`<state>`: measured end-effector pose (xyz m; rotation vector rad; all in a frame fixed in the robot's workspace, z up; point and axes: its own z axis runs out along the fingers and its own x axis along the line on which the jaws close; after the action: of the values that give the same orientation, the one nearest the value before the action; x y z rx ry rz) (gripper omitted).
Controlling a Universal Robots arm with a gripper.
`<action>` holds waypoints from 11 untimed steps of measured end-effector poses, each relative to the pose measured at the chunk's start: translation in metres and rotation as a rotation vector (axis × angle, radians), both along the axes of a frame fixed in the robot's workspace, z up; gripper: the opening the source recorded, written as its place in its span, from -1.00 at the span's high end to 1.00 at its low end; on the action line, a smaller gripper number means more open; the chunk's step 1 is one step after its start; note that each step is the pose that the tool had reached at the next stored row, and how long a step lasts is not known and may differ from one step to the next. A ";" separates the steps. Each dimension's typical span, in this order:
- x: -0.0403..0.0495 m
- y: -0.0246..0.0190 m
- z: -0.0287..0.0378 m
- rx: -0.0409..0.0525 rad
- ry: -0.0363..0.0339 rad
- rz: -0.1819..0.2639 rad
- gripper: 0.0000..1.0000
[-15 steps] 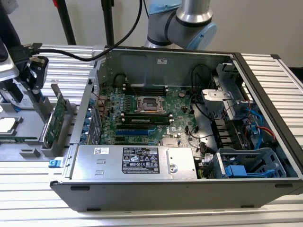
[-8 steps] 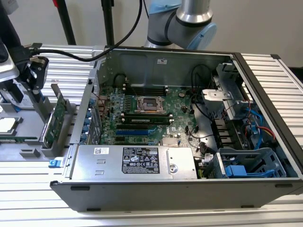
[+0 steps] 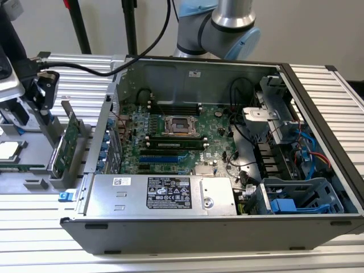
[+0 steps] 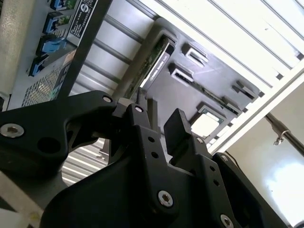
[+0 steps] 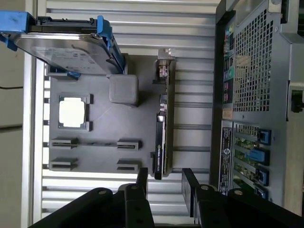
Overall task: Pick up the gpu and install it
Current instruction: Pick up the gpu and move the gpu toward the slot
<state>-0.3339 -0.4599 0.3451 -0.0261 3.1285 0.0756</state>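
- The ribbed metal table (image 3: 34,207) is carrying everything in the exterior view.
- The open computer case (image 3: 170,233) is lying on its side in the middle of that table, with its inside facing up.
- The large green motherboard (image 3: 219,119) is sitting on the floor of the case, and the silver power supply (image 3: 165,193) is lying along the case's near wall.
- The robot arm (image 3: 222,25) is rising behind the case's far wall.
- The grey holder tray (image 5: 104,123) is resting on the table just beside the case, on the exterior view's left.
- The silver hard drive (image 5: 61,47) in its blue carrier is standing at one end of the tray.
- The gpu (image 5: 161,118) is standing on its long edge in a slot of the tray, on the side nearest the case, with its metal bracket toward the hard drive's end; in the exterior view it (image 3: 71,142) is showing as an upright green card.
- The gripper (image 5: 166,180) is hovering over the gpu's end away from the bracket; its two black fingers (image 5: 142,179) are standing wide apart, lining up either side of the card's edge and holding nothing.
- In the second wrist view the gripper (image 4: 159,118) is pointing at the card, with clear space between them.
- The small square processor chip (image 5: 72,112) is lying flat in a tray recess, well apart from the gpu.
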 end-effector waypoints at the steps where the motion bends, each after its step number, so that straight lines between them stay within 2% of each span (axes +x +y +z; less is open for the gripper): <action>1: 0.0000 0.0000 -0.0006 0.0001 -0.0001 0.000 -1.00; 11: 0.0000 0.0000 -0.0059 0.0001 0.0000 0.000 -1.00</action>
<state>-0.3340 -0.4599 0.3391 -0.0261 3.1285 0.0757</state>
